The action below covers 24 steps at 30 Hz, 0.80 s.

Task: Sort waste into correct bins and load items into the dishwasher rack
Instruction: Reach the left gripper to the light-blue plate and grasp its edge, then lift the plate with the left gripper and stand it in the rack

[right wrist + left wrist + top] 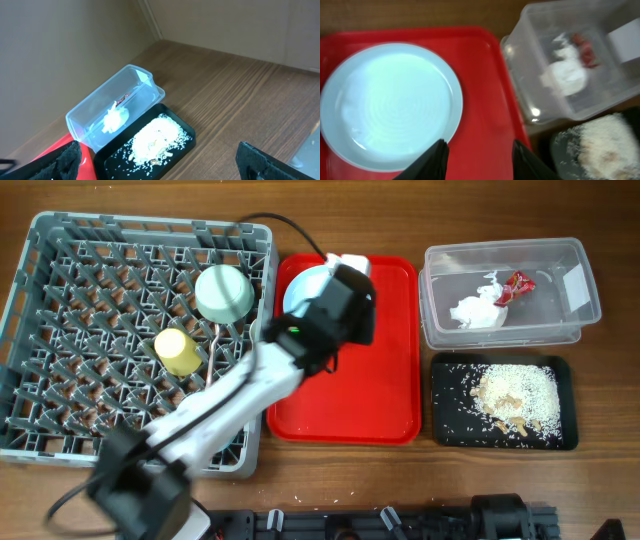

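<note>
The light blue plate (298, 286) lies on the flat red tray (385, 380), partly under my left arm; in the left wrist view the plate (390, 105) fills the left side. My left gripper (479, 156) is open and empty well above the tray beside the plate's right edge; it also shows in the overhead view (345, 275). The grey dishwasher rack (60, 240) holds the upturned mint-green bowl (223, 292), the yellow cup (178, 351) and a white utensil (214, 340). My right gripper (162, 162) is open and empty, high above the table.
The clear tub (575, 315) at the back right holds the white napkin (477, 311) and the red wrapper (518, 283). The black tray (447, 410) in front of it holds the rice crumbs (515, 392). Both also show in the right wrist view.
</note>
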Each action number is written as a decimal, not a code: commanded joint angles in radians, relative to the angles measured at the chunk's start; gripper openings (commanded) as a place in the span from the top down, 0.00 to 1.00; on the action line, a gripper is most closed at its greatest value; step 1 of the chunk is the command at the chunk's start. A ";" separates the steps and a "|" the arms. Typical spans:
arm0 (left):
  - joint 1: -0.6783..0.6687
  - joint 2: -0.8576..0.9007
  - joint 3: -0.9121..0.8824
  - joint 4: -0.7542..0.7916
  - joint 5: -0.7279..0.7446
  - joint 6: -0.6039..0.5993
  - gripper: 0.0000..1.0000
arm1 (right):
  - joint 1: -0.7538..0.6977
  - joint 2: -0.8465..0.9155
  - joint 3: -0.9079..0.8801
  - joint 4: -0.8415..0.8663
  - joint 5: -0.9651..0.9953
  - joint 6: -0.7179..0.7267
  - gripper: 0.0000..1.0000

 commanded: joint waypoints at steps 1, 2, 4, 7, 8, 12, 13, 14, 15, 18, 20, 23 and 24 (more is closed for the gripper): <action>-0.012 0.218 -0.001 0.152 -0.116 -0.012 0.53 | 0.000 0.002 -0.002 0.002 0.015 0.000 0.00; -0.012 0.257 -0.001 0.179 -0.109 -0.012 0.53 | 0.000 0.002 -0.002 0.002 0.015 0.000 0.00; -0.013 0.359 -0.001 0.246 -0.072 -0.012 0.53 | 0.000 0.002 -0.002 0.002 0.015 0.000 0.01; -0.012 0.415 -0.001 0.253 -0.072 -0.009 0.55 | 0.000 0.002 -0.002 0.002 0.015 0.000 0.00; -0.013 0.429 -0.001 0.256 -0.071 -0.009 0.55 | 0.000 0.002 -0.002 0.002 0.015 0.000 0.00; -0.013 0.465 0.000 0.251 -0.072 -0.008 0.96 | 0.000 0.002 -0.002 0.002 0.015 0.000 0.00; -0.013 0.439 0.008 0.251 -0.072 -0.008 0.96 | 0.000 0.002 -0.002 0.002 0.015 0.000 0.00; -0.013 0.380 0.023 0.242 -0.071 0.003 0.96 | 0.000 0.002 -0.002 0.002 0.015 0.000 0.00; -0.013 0.334 0.031 0.228 -0.071 0.019 0.96 | 0.000 0.002 -0.002 0.002 0.015 0.000 0.00; -0.013 0.016 0.084 0.116 -0.071 0.018 0.96 | 0.000 0.002 -0.002 0.002 0.015 0.000 0.00; 0.021 -0.337 0.105 -0.045 -0.035 0.018 0.96 | 0.000 0.002 -0.002 0.002 0.015 0.000 0.00; 0.199 -0.551 0.105 -0.253 0.100 0.016 0.96 | 0.000 0.002 -0.002 0.002 0.015 0.000 0.00; 0.315 -0.583 0.105 -0.327 0.210 0.013 0.96 | 0.000 0.002 -0.002 0.002 0.015 0.001 0.00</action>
